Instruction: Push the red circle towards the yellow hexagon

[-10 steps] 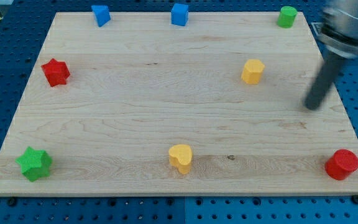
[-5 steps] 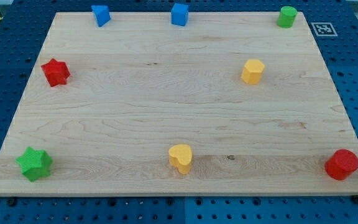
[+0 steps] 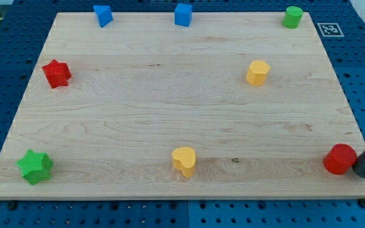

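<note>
Red circle (image 3: 340, 158) sat touching the tip's (image 3: 364, 173) left — push begun; next: steer up-left toward yellow hexagon (image 3: 257, 72). No claw fitted.

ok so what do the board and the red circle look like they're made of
The board looks like pale, matte wood: grain lines run across it. The red circle, with my tip against its right side, looks like moulded or printed plastic, evenly coloured, though that is less certain.

You have a pale wooden board (image 3: 170, 114). Far edge: blue block (image 3: 102, 14), blue cube (image 3: 183, 14), green cylinder (image 3: 292, 17). Left: red star (image 3: 56, 73). Right of centre: yellow hexagon (image 3: 257, 73). Near edge: green star (image 3: 35, 166), yellow heart (image 3: 184, 160), red circle (image 3: 340, 159) touching my tip (image 3: 364, 173).
</note>
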You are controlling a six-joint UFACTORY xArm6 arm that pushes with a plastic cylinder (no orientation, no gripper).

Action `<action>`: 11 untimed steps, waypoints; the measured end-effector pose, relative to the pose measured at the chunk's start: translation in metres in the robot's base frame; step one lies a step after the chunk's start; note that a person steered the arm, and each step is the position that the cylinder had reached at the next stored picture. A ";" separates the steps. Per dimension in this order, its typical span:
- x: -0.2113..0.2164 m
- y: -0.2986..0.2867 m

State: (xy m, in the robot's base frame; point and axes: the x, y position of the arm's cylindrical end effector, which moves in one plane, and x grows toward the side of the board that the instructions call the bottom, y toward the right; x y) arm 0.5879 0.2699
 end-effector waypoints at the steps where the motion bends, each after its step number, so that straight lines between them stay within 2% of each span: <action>1: -0.001 -0.022; 4: -0.009 -0.078; 6: -0.040 -0.094; 9: -0.044 -0.138; 11: -0.057 -0.138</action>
State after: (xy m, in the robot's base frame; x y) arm 0.5305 0.1315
